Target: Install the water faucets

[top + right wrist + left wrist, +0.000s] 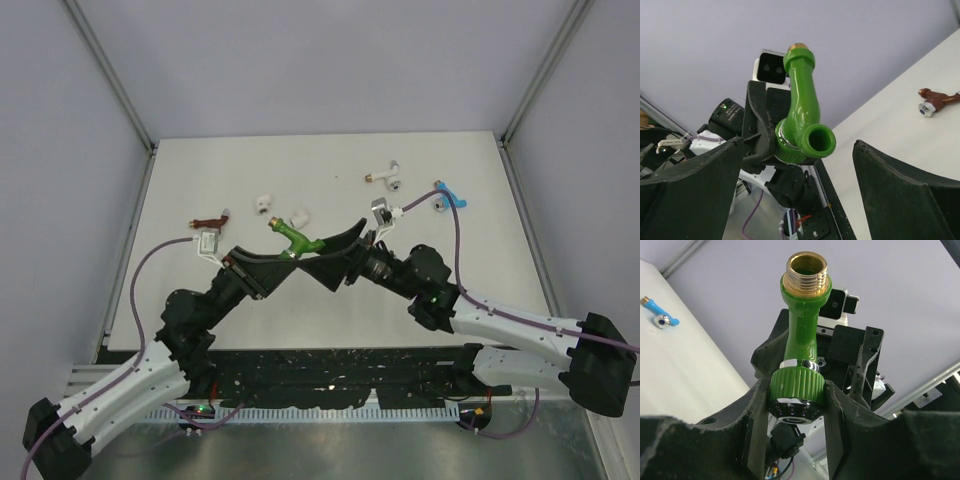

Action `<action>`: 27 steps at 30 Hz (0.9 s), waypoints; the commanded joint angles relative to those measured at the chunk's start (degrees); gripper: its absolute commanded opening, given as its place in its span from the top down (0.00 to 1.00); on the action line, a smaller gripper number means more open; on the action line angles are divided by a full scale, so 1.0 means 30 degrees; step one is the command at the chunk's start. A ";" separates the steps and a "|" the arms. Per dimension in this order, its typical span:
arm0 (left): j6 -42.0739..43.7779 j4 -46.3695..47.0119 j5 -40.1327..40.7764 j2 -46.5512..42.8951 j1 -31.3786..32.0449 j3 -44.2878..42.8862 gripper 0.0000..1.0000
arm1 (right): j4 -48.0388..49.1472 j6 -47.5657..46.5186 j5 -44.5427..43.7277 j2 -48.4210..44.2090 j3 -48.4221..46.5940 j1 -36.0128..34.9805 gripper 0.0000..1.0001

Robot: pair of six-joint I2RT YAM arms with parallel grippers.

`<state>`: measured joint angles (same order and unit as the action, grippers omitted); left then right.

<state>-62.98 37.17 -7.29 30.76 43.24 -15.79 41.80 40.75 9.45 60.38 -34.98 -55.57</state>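
1. The left gripper (796, 390) is clamped narrow on the green faucet (801, 335). Its two fingers (756, 405) press the ribbed green cap from either side.
2. The right gripper (797, 142) is spread wide. One finger stands on each side of the green faucet, and neither touches it.
3. The held faucet is lifted clear of the table (330, 160), above its near-middle. Its brass threaded end points away from the left gripper, and its open spout faces the right wrist camera.
4. There are four faucets in all: the green one in the grip and three lying on the table. The brown faucet (210, 221) is at the left, the white faucet (385, 177) is toward the far side, and the blue faucet (451, 195) is at the right.
5. Two stubby white fittings (263, 205) lie near each other, between the brown and white faucets.
6. The left arm (130, 385) and the right arm (510, 325) both rise from the near edge. They lean inward, so the wrists meet nose to nose.
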 commanded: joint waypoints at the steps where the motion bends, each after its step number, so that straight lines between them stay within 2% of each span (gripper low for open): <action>1: -0.0919 0.3487 -0.0090 0.0876 0.0409 -0.0801 1.00 | 0.3644 0.1270 0.0687 0.0468 -0.0936 -0.0372 0.08; 7: -0.1038 0.4134 -0.0295 0.1756 0.0907 -0.1152 1.00 | 0.3878 0.1211 0.0658 0.1171 -0.1552 -0.0373 0.12; 11: -0.1008 0.4338 -0.0178 0.1933 0.1142 -0.0948 1.00 | 0.4229 0.1093 0.0423 0.1173 -0.1406 -0.0373 0.22; 13: -0.1037 0.4485 -0.0003 0.1846 0.1171 -0.0772 1.00 | 0.3997 0.1036 0.0365 0.1143 -0.1464 -0.0373 0.33; 16: -0.0950 0.4486 0.0261 0.1611 0.1171 -0.0537 1.00 | 0.3850 0.0919 0.0365 0.1114 -0.1464 -0.0373 0.60; 17: -0.0950 0.4341 0.0262 0.1553 0.1171 -0.0508 1.00 | 0.3617 0.0889 0.0307 0.1027 -0.1435 -0.0344 0.65; 18: -0.0921 0.4078 0.0291 0.1494 0.1171 -0.0508 0.96 | 0.3557 0.0773 0.0277 0.0968 -0.1377 -0.0372 0.74; 19: -0.0833 0.3931 0.0175 0.1377 0.1171 -0.0508 0.90 | 0.3411 0.0684 0.0277 0.0793 -0.1347 -0.0373 0.77; 21: -0.0396 0.2850 -0.0118 0.0911 0.1171 -0.0537 0.74 | 0.2770 -0.0016 0.0131 0.0326 -0.1318 -0.0373 0.92; 24: 0.1095 -0.0451 -0.0527 -0.0697 0.0851 -0.0828 0.46 | 0.1246 -0.1101 -0.0162 -0.0612 -0.1172 -0.0344 0.95; 27: 0.4397 -0.6420 -0.1172 -0.2719 0.0148 -0.2637 0.28 | -0.0916 -0.3174 -0.0018 -0.1957 -0.1142 -0.0343 0.95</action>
<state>-61.43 36.49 -9.21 29.08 46.00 -16.49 43.40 40.16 10.11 60.64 -37.04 -56.69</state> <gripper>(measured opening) 0.645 0.348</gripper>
